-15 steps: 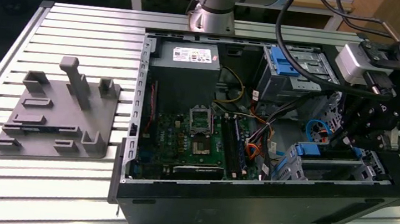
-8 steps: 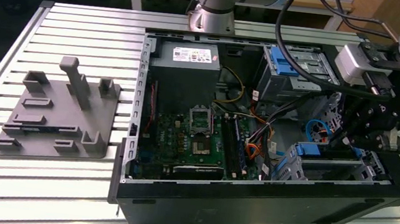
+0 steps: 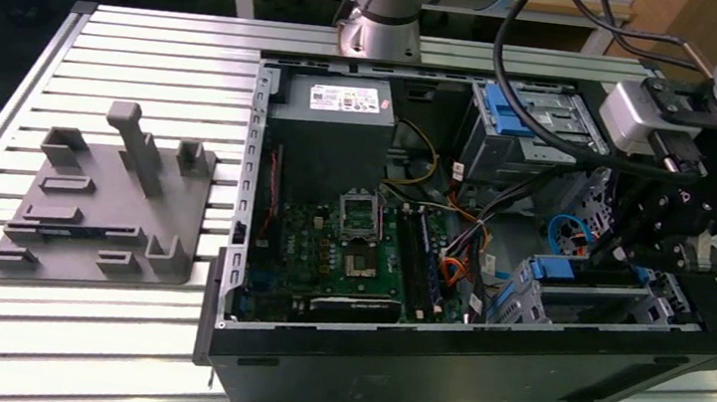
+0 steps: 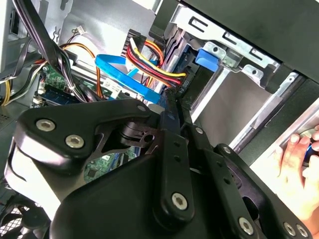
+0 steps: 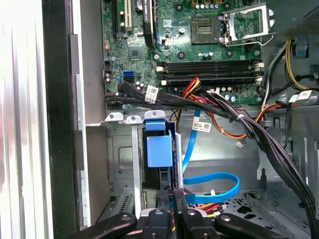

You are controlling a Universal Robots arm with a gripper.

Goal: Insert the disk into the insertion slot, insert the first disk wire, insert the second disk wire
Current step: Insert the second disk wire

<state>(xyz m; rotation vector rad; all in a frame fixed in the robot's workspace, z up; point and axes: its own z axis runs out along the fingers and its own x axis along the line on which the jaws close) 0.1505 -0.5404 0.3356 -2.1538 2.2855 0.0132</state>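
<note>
Down at the open computer case's (image 3: 475,363) near corner on the exterior view's right, the end effector (image 5: 174,201) pinches a disk wire's connector at the disk (image 5: 160,149), which already sits in the insertion slot (image 5: 122,164).

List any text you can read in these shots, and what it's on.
Nothing can be quoted.
Power supply label, exterior view: print is there, too small to read.
White cable tag, first wrist view: print too blurred to read.
Motherboard, first wrist view: markings too small to read.
</note>
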